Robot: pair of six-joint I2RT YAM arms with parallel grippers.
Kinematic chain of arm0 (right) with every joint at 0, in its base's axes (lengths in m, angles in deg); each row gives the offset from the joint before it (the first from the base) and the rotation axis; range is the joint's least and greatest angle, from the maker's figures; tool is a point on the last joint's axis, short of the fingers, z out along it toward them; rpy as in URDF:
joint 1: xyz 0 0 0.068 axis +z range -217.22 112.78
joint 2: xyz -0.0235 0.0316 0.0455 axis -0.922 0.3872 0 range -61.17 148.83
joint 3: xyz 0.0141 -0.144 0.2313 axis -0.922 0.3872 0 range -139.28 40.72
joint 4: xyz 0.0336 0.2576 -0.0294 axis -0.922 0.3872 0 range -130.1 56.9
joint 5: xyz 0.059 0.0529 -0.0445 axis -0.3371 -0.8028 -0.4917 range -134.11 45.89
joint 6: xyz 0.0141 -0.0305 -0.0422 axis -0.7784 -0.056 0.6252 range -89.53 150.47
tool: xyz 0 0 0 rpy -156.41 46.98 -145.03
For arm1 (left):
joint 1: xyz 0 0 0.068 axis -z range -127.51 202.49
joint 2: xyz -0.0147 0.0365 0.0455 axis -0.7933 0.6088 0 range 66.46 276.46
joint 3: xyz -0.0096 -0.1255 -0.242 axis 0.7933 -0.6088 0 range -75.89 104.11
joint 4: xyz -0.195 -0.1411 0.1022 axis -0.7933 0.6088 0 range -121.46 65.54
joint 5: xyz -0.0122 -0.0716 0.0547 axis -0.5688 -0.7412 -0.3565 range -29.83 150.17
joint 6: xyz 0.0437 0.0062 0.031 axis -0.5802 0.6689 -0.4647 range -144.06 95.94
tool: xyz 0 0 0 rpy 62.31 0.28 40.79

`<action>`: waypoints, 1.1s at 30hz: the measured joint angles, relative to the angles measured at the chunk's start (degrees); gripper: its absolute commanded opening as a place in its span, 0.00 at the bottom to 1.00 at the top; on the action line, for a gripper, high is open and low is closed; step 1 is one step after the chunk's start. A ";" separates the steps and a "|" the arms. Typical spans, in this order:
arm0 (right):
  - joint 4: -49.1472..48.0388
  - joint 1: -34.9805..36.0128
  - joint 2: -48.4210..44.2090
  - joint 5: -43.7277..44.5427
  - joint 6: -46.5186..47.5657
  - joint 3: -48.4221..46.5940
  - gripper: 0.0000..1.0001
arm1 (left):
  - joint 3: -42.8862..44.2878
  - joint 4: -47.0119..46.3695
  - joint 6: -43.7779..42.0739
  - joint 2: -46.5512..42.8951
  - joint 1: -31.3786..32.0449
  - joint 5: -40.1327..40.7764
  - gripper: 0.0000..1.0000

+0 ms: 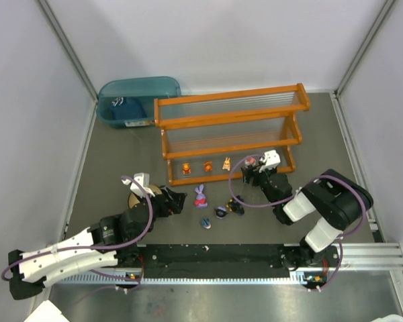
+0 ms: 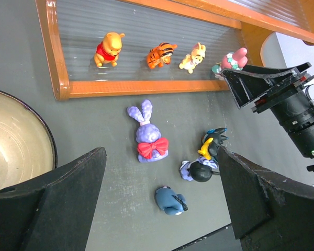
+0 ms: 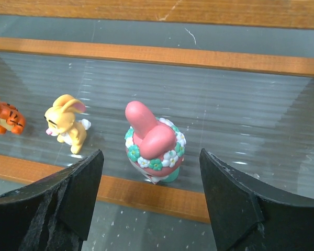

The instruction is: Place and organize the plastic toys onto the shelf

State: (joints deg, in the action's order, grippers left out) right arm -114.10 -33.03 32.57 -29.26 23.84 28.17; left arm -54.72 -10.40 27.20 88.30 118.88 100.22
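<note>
The orange-framed shelf (image 1: pixel 228 123) stands at the back. On its lower tier stand three orange and tan toys (image 2: pixel 108 48), (image 2: pixel 160 55), (image 2: pixel 192 57) and a pink-red toy (image 3: pixel 153 140). My right gripper (image 3: pixel 152 193) is open just in front of the pink-red toy, not touching it; it shows in the top view (image 1: pixel 254 169). The purple bunny (image 2: pixel 147 134), black toy (image 2: pixel 203 169), a dark teal one (image 2: pixel 213 140) and the small dark-blue toy (image 2: pixel 171 200) lie on the table. My left gripper (image 2: pixel 162 204) is open above the table, left of the purple bunny.
A tan round bowl (image 2: pixel 10 141) sits left of the left gripper. A teal translucent bin (image 1: pixel 136 100) stands at the back left beside the shelf. The shelf's upper tier (image 1: pixel 232 104) holds nothing. White walls enclose the table.
</note>
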 measured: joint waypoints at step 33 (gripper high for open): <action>22.64 0.00 -25.09 1.75 -9.73 5.90 0.35 | -0.07 0.07 0.00 -1.11 0.02 -0.13 0.93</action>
State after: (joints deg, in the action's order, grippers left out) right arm -91.46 -33.03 7.47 -27.51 14.11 34.07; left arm -54.79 -10.34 27.20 87.19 118.91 100.09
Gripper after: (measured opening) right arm 0.530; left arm 0.929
